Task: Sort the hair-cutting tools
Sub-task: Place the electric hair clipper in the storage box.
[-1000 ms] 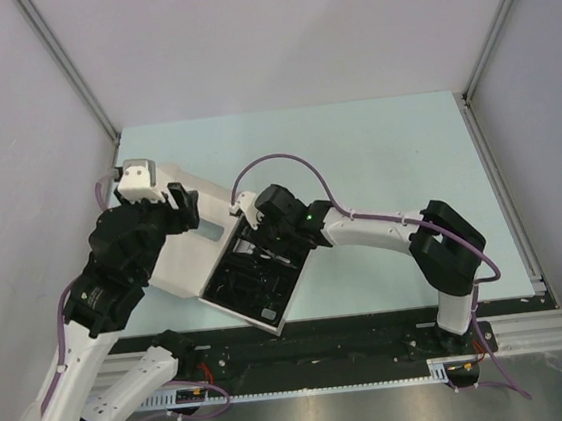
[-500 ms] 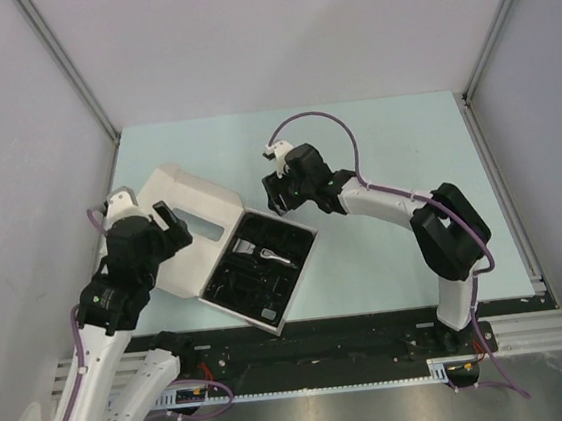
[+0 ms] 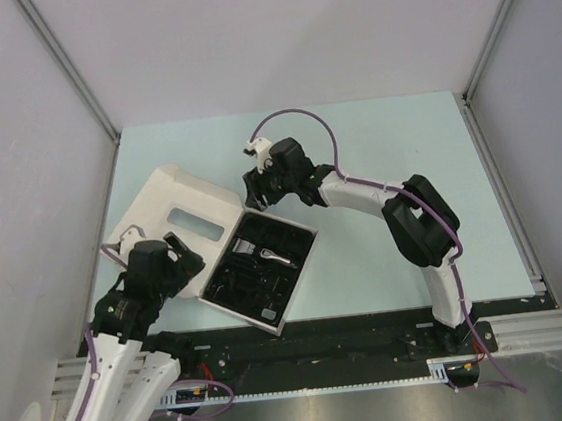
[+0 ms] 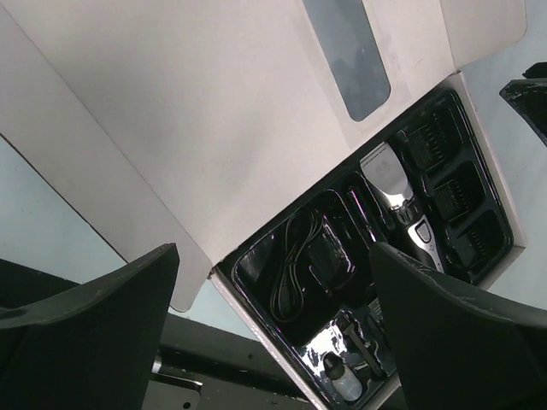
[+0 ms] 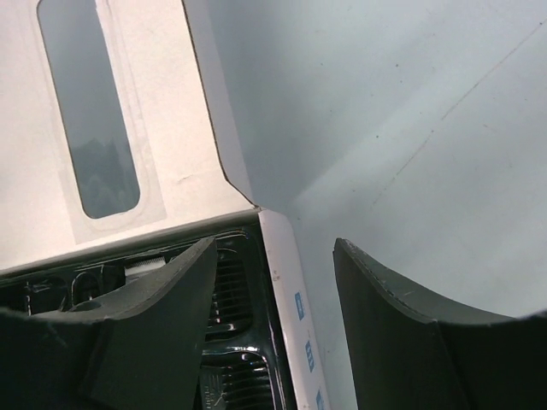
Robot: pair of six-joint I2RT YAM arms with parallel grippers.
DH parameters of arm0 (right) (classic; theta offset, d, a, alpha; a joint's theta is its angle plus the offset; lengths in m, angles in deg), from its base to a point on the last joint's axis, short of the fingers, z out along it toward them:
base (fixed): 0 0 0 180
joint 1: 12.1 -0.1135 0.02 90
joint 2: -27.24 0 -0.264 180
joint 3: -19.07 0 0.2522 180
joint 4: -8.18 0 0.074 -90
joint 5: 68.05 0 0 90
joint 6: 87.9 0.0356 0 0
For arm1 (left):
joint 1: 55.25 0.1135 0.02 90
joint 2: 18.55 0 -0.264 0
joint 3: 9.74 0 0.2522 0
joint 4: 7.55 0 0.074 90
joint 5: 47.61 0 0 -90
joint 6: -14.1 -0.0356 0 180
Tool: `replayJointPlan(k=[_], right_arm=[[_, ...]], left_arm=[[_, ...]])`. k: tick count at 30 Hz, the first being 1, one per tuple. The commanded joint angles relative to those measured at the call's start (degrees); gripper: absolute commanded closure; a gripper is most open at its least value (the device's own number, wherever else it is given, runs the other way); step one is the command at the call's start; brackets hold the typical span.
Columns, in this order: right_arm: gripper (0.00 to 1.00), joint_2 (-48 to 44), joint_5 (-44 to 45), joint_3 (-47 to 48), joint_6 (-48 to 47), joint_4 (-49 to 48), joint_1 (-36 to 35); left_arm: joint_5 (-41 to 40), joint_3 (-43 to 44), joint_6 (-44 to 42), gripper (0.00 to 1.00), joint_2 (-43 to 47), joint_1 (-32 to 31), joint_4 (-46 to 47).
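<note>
Box: a flat white cardboard box (image 3: 291, 282) with a black moulded tray lies at the near middle of the pale blue table (image 3: 394, 138), turned at an angle. Its white lid (image 3: 175, 207), with a clear oblong window, is folded open to the left.
Clipper: the slim black-and-silver electric clipper (image 3: 266, 255) lies in the tray's middle slot.
Left wrist view only: the coiled black cable (image 4: 291, 273) sits in a compartment beside the clipper. Three ribbed black comb guards (image 4: 453, 196) sit in a row of compartments along the tray's far short side. A small black-capped pale bottle lies at the near end.
Right wrist view only: blue print runs along the box's white rim (image 5: 286, 290), and two comb guards show just inside that rim.
Left gripper (image 3: 183, 258): low at the lid's near-left edge. Its black fingers (image 4: 94, 342) are spread wide, with nothing between them.
Right gripper (image 3: 257, 188): over the box's far corner. Its fingers (image 5: 402, 316) are apart and empty, framing rim and bare table.
In the way: from above, neither arm hides the tray.
</note>
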Motion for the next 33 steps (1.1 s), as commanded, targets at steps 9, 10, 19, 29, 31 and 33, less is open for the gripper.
replayJointPlan(k=[9, 10, 19, 29, 31, 33], right_arm=[[0.39, -2.09, -2.58, -0.2, 2.32, -1.98, 0.49], [0.39, -2.18, -2.58, -0.37, 2.5, -1.89, 0.41], [0.4, -2.97, -2.32, -1.34, 4.61, -0.05, 0.32], [0.41, -4.55, -1.44, -2.66, 4.08, 1.45, 0.93], [0.41, -4.9, -1.17, -2.84, 4.08, 1.71, 1.19], [0.41, -5.51, -1.09, -3.1, 4.17, 1.8, 1.28]], left_arm=[[-7.51, 3.29, 10.74, 0.0, -6.63, 0.4, -8.34], [-10.05, 4.35, 10.66, 0.0, -6.81, 0.4, -9.56], [-17.9, 9.73, 11.53, 0.0, -7.87, 0.49, -15.64], [-18.25, 5.15, 17.95, 0.07, -7.43, 0.49, -15.2], [-18.17, 4.36, 18.39, 0.12, -8.22, 0.49, -13.98], [-17.11, 3.23, 18.13, 0.15, -9.53, 0.49, -12.83]])
